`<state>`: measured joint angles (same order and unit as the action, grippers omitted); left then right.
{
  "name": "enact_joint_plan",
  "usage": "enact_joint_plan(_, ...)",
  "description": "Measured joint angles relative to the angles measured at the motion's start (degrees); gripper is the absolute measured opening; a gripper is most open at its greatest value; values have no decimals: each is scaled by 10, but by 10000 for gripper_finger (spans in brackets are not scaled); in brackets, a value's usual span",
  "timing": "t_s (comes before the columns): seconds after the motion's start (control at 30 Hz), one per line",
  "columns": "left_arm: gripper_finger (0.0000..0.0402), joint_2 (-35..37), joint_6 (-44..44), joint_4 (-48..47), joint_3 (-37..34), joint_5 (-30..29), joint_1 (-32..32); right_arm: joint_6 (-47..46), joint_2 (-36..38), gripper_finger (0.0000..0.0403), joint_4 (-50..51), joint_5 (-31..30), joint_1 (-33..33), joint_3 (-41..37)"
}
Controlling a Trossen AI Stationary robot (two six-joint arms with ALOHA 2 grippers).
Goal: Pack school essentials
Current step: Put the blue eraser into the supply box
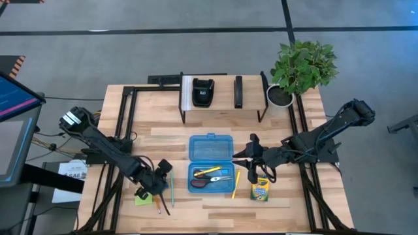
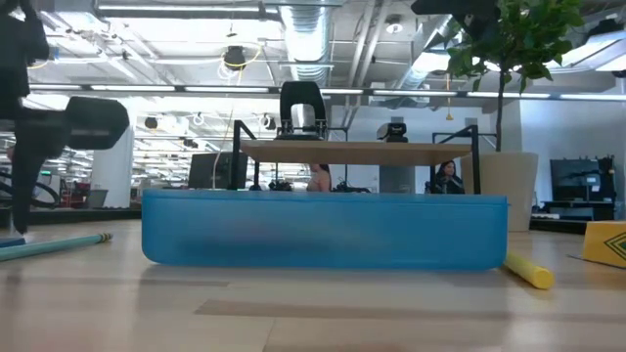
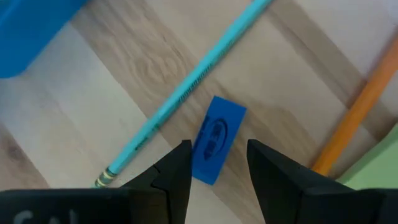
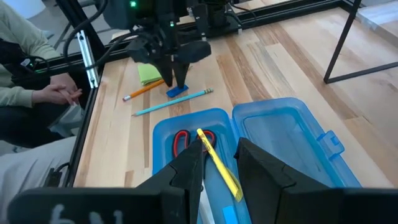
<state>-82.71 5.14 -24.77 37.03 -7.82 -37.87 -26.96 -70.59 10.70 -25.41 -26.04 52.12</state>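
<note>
A translucent blue case (image 1: 210, 163) lies open mid-table. Red-handled scissors (image 4: 186, 140) and a yellow pencil (image 4: 217, 163) lie in its near half. A blue eraser (image 3: 216, 138) lies flat on the wood between a teal pencil (image 3: 186, 93) and an orange pencil (image 3: 357, 112), with a green sticky pad (image 1: 142, 199) beside them. My left gripper (image 3: 216, 168) points down, open, with a finger on either side of the eraser's end. My right gripper (image 4: 217, 158) hovers open to the right of the case, above the table, holding nothing. A second yellow pencil (image 1: 236, 185) and a crayon box (image 1: 260, 189) sit right of the case.
A wooden shelf with black devices stands along the far edge, and a potted plant (image 1: 300, 65) is at the far right corner. A seated person's hands (image 4: 59, 93) show beyond the table's near edge. Bare wood lies in front of the case.
</note>
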Motion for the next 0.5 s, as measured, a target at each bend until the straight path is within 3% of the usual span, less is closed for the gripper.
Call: enact_joint_plan(0.5, 142, -58, 24, -4, 16, 16, 2, 0, 0, 120, -4, 0, 0, 0)
